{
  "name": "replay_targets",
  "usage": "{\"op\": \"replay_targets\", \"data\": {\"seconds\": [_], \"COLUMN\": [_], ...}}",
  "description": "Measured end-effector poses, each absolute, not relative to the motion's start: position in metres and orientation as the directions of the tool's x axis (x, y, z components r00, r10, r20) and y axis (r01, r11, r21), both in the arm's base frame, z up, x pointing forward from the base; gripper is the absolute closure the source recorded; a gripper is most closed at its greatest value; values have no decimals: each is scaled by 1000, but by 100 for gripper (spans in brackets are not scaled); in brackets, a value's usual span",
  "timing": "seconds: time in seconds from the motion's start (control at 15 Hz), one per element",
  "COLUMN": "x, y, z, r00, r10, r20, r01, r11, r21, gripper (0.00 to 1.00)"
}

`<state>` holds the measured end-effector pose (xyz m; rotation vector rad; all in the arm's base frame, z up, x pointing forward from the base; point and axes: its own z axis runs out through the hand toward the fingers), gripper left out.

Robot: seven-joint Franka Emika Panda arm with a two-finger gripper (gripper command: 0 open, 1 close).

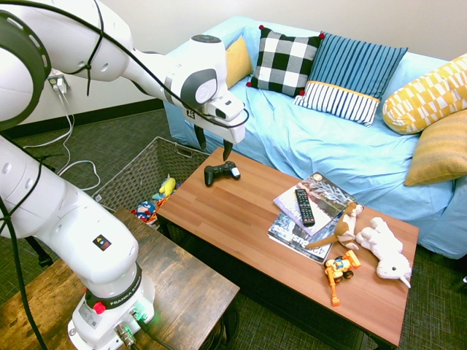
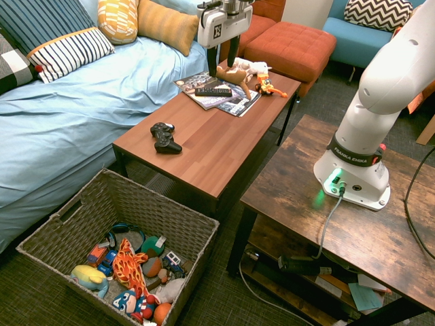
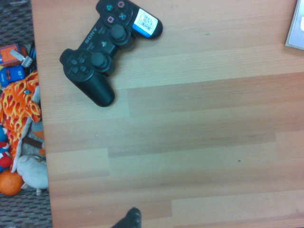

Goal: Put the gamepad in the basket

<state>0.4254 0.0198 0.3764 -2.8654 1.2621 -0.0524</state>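
I see the gamepad (image 1: 221, 173) lying flat on the wooden desk (image 1: 248, 219), near the desk end that stands beside the basket (image 2: 81, 210). In the wrist view the gamepad (image 3: 107, 47) faces up, sticks and buttons showing, with a white sticker on one horn. It lies alone on bare wood, touching nothing else.

My end effector (image 1: 213, 145) hangs above the desk, pointing straight down, well above the gamepad and clear of it. Its fingers are spread apart and grip nothing.

The basket sits on the carpet, below the desk's end, and already holds a jumble of toys (image 2: 129, 268), among them an orange patterned plush and a small blue car.

Further along the desk, well apart from the gamepad, a slim black remote control (image 1: 304, 206) rests on a stack of magazines (image 1: 306, 215). Beyond these lie a brown plush monkey (image 1: 343, 226), a white plush animal (image 1: 385, 248) and a small orange toy robot (image 1: 340, 270).

Behind the desk stands a sofa (image 1: 350, 146) under a light blue cover, with checked, striped and yellow cushions.
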Motion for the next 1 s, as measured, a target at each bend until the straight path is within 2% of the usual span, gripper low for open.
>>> {"op": "replay_targets", "data": {"seconds": [0.33,0.67,1.0], "x": [439,496,552], "y": [25,57,96], "z": [364,332,295], "r00": [632,450,318], "r10": [-775,-892,-946], "r20": [10,-40,-56], "r01": [-775,-892,-946], "r11": [-632,-452,-321], "r21": [-18,30,53], "gripper": [0,0,0]}}
